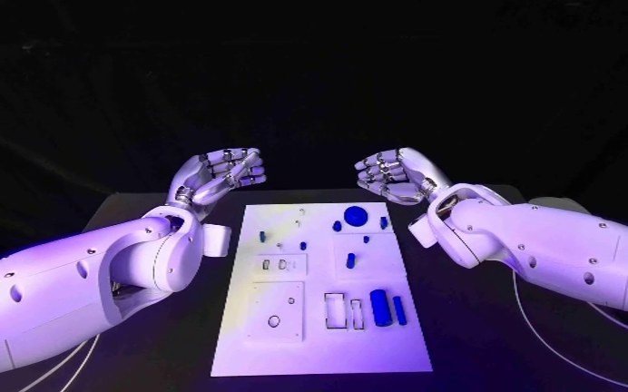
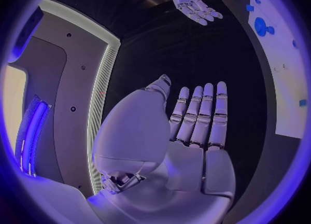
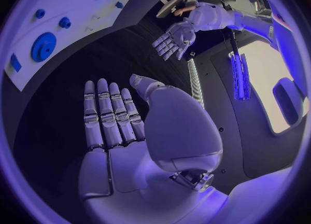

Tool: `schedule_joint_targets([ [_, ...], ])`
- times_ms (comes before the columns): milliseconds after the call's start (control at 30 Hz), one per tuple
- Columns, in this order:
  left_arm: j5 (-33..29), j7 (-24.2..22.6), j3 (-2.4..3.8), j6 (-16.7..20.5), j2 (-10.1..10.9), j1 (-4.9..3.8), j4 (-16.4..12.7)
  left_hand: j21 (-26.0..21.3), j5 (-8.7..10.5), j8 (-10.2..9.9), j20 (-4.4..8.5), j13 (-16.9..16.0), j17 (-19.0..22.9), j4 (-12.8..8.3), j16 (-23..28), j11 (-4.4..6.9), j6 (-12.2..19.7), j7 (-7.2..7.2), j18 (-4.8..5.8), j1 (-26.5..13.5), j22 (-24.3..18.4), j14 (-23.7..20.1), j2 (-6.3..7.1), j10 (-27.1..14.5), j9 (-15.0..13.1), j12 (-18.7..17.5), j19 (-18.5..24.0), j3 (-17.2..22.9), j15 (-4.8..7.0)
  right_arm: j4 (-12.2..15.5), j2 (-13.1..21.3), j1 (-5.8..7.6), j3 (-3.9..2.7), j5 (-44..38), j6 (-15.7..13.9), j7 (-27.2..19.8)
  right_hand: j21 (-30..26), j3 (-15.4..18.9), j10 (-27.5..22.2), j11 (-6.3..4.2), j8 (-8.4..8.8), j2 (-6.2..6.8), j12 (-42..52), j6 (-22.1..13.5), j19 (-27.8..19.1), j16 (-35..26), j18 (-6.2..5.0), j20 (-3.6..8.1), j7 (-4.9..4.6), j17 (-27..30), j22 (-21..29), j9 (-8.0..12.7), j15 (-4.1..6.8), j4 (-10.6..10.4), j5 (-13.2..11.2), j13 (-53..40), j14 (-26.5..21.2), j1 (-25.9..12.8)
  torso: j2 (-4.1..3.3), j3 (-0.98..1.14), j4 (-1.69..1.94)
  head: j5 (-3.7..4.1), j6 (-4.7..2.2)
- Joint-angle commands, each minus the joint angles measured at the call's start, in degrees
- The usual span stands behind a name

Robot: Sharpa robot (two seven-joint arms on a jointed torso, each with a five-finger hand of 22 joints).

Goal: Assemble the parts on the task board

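Your left hand (image 1: 220, 174) is up off the black table (image 1: 157, 338), just past the far left corner of the flat white task board (image 1: 262, 338). Your left wrist view shows its silver fingers (image 2: 201, 112) straight, side by side, with nothing in them. Your right hand (image 1: 397, 174) is up by the far right corner of the board, and its fingers (image 3: 109, 112) are also straight and hold nothing. The two hands face each other with a gap between them, and neither one touches the board.

The board lies flat in the middle of the table between your two arms. On its far end you see a big round blue disc (image 1: 355, 214), with a small blue round piece (image 1: 337, 225) just beside it. A short blue peg (image 1: 351, 260) lies near the middle of the board. Near the close end, a long thick blue bar (image 1: 379, 307) and a thinner blue bar (image 1: 399, 309) lie side by side, next to some empty box-shaped slots (image 1: 335, 308). A few tiny blue bits sit on the left part of the board, too small to tell what they are. You can't read any words or labels on the board or the parts.
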State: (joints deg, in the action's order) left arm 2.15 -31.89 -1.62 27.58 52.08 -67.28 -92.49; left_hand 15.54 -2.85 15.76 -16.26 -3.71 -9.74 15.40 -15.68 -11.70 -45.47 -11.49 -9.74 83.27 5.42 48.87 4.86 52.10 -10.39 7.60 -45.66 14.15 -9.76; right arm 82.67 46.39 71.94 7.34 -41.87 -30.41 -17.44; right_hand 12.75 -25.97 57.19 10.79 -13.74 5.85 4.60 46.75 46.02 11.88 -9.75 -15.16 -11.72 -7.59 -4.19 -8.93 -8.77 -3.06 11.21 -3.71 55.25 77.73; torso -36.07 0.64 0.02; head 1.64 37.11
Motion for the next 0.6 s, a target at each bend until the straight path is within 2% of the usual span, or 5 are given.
schedule_joint_targets([
  [33,-0.74,0.02,0.1,-2.8,0.34,-0.4,-1.36,0.47,-0.13,0.5,0.42,-0.08,-0.36,0.13,-0.4,0.56,-1.29,-2.15,-0.92,0.56,-0.03,1.89,0.32,1.84,-0.16,-0.32,-1.91,0.55,0.6,-1.0,-0.41,0.59,-0.08,-15.76,3.9,5.81,1.35,-3.24,6.62,-1.73,-0.92,2.09,-0.42,4.6,7.15,1.65,-0.85,1.99,-0.76,-1.56,-0.15,-0.53,2.28,0.16,-0.4,-0.21,7.57,-0.05,-1.38,0.05,0.21,0.19,0.12],
  [233,-0.21,0.39,0.13,-3.76,0.3,-0.75,-2.67,1.02,-0.14,0.44,1.23,-0.01,-0.76,0.26,-0.43,1.05,-2.48,-1.67,-0.94,0.78,-0.23,3.65,0.65,3.48,-0.09,-1.06,-4.55,1.27,1.17,-3.11,-1.93,1.78,-0.14,-30.54,7.54,12.0,2.86,-3.53,10.41,-3.11,-1.45,3.45,-0.32,6.5,11.15,3.43,-0.89,3.6,0.38,-3.92,-0.72,-1.33,3.94,0.46,-1.24,-0.67,12.12,-0.45,-2.95,-0.07,0.66,0.74,0.04],
  [400,-0.08,0.54,0.14,-4.01,0.25,-0.83,-2.99,1.06,-0.14,0.4,1.33,-0.01,-0.83,0.25,-0.45,1.09,-2.6,-1.64,-0.93,0.83,-0.27,3.92,0.71,3.65,-0.07,-1.2,-4.87,1.39,1.24,-3.49,-3.1,2.71,-0.19,-40.29,11.18,16.48,11.45,-1.18,13.84,-5.29,-1.62,4.49,-0.27,8.06,23.06,11.14,-0.8,8.15,2.02,-10.27,-5.04,-2.09,7.79,0.89,-1.7,-1.82,23.86,-0.83,-4.23,-0.06,0.75,0.95,-0.33],
  [500,-0.05,0.65,0.14,-4.21,0.29,-0.84,-3.13,1.06,-0.14,0.4,1.33,-0.01,-0.83,0.25,-0.45,1.09,-2.6,-1.64,-0.93,0.83,-0.27,3.92,0.71,3.65,-0.07,-1.2,-4.87,1.39,1.24,-3.33,-3.8,3.2,-0.21,-45.33,13.1,18.64,15.5,-1.2,13.95,-5.8,-1.04,5.1,-0.87,8.24,26.12,16.35,-0.62,9.75,2.53,-15.31,-7.56,-2.32,8.61,0.44,-0.93,-2.3,27.97,-1.31,-4.8,-0.07,0.74,1.25,-0.57],
  [600,-0.03,0.74,0.14,-4.42,0.3,-0.85,-3.25,1.07,-0.14,0.38,1.35,0.0,-0.85,0.26,-0.45,1.09,-2.61,-1.66,-0.93,0.82,-0.29,3.99,0.73,3.67,-0.06,-1.25,-4.94,1.41,1.26,-3.37,-4.45,3.59,-0.22,-48.91,14.91,20.25,18.96,-1.86,13.75,-6.09,-0.72,5.63,-0.88,8.46,27.92,22.14,-0.48,10.31,2.85,-20.28,-9.92,-2.68,8.99,0.05,-0.26,-2.73,29.87,-1.57,-5.16,-0.12,0.8,1.41,-0.78],
])
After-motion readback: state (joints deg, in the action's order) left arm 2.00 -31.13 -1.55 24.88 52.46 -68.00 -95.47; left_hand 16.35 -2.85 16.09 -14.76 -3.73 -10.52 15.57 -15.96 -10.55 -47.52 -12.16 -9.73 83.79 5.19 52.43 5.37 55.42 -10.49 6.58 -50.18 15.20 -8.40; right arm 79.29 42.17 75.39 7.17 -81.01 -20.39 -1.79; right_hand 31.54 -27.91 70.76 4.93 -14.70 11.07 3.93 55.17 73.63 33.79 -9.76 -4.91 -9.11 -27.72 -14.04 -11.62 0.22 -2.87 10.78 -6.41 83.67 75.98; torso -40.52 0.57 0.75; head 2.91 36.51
